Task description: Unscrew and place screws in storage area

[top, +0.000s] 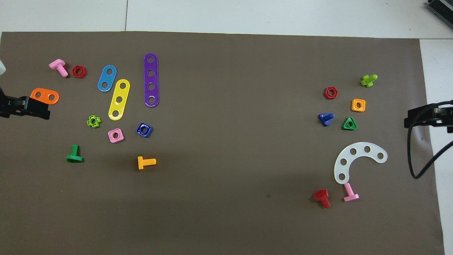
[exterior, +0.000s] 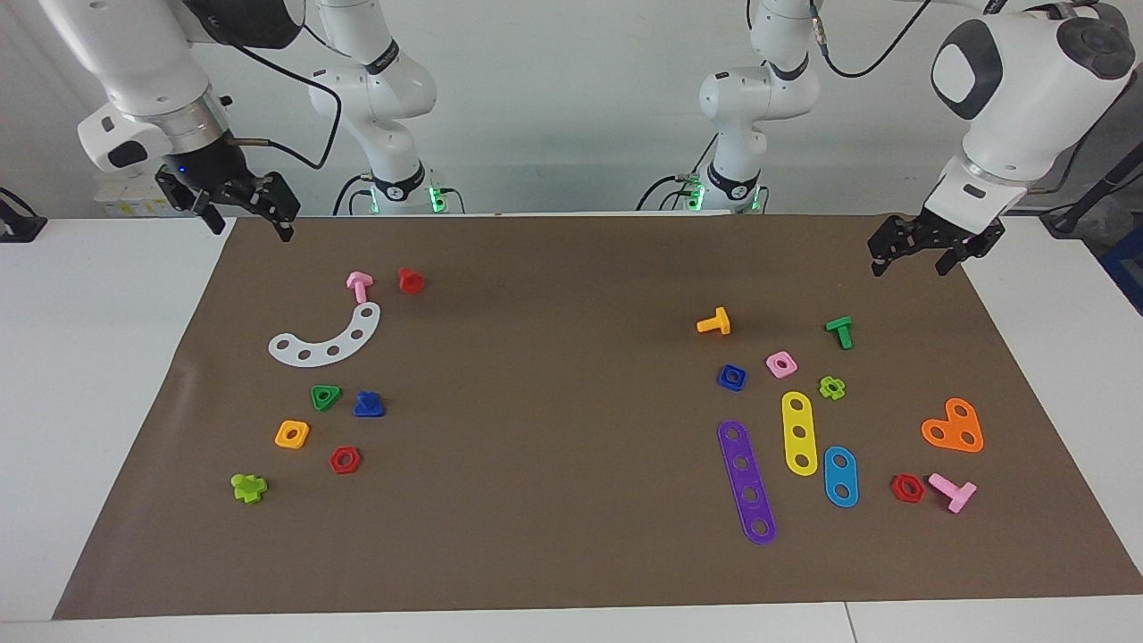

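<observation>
The dark-blue screw with its triangular head lies alone on the brown mat at the right arm's end, beside a green triangular nut; it also shows in the overhead view. The dark-blue square nut lies apart at the left arm's end, also in the overhead view. My right gripper is open and empty, raised over the mat's edge at the right arm's end, and shows in the overhead view. My left gripper is open and empty, hovering over the mat's corner near the orange plate.
Near the screw lie a white curved strip, pink bolt, red bolt, orange nut, red nut and lime piece. At the left arm's end lie purple, yellow and blue strips, bolts and nuts.
</observation>
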Motion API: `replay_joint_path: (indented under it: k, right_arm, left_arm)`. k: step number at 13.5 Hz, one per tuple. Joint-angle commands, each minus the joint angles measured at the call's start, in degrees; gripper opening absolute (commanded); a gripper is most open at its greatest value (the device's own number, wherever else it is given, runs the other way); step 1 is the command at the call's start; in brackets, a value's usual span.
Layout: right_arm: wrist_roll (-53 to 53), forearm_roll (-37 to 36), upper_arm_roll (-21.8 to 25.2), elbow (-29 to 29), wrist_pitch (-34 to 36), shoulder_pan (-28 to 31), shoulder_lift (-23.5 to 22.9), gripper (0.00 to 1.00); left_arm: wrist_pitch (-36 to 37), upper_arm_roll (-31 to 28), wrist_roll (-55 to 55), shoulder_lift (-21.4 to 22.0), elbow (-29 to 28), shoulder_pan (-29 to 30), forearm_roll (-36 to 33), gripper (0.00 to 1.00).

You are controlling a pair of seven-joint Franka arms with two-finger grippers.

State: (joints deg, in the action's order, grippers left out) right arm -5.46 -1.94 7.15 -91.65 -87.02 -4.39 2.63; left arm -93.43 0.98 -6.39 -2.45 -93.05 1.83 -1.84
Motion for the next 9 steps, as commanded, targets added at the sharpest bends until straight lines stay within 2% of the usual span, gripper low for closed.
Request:
replay_joint_path:
  k: [1, 9]
  right_arm:
    - [-1.4, -0.79, -0.65, -1.78, 0.62, 0.08, 1.59, 1.0]
    - [-1.4, -0.17, -0.83, -1.96, 0.8, -0.01, 1.86, 1.0]
  left_arm:
    - [-0.53, 0.17, 0.06, 1.31, -1.6, 0.36, -0.8, 1.0]
    - [-0.53, 0.17, 0.06, 1.31, -1.6, 0.36, -0.71, 1.0]
